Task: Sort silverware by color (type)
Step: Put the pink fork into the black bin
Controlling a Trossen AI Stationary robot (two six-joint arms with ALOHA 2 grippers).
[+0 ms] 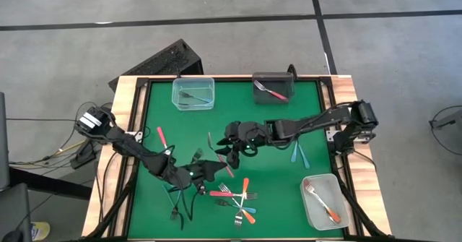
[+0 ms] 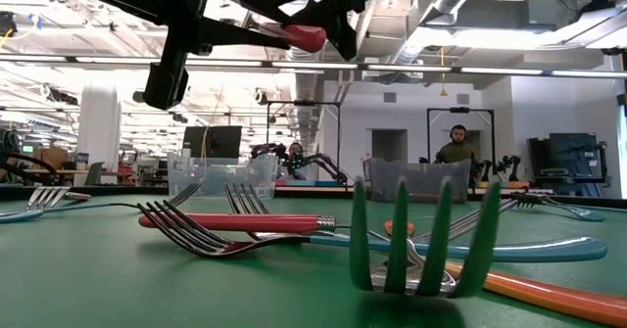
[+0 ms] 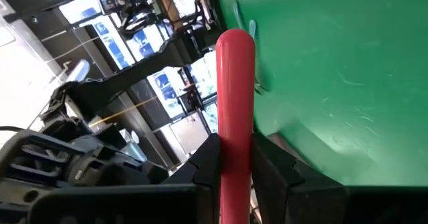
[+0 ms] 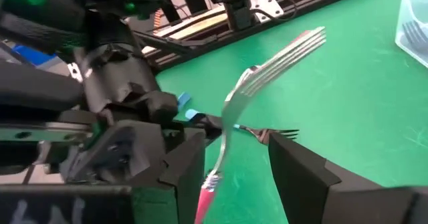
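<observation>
Two grippers meet mid-frame in high view: left gripper (image 3: 234,164) clamped on red-handled metal fork (image 3: 235,103), right gripper (image 4: 234,164) fingers spread around its neck. Loose pile of coloured-handled forks (image 1: 237,199) lower centre. Clear tub (image 1: 193,92), dark tub (image 1: 274,87) upper edge; clear tub (image 1: 325,201) lower right. Fork's middle hidden behind fingers.

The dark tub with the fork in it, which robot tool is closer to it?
Right. The right tool sits mid-table, just below the dark tub. The left tool, gripping a red-handled fork, is farther toward the near edge.
</observation>
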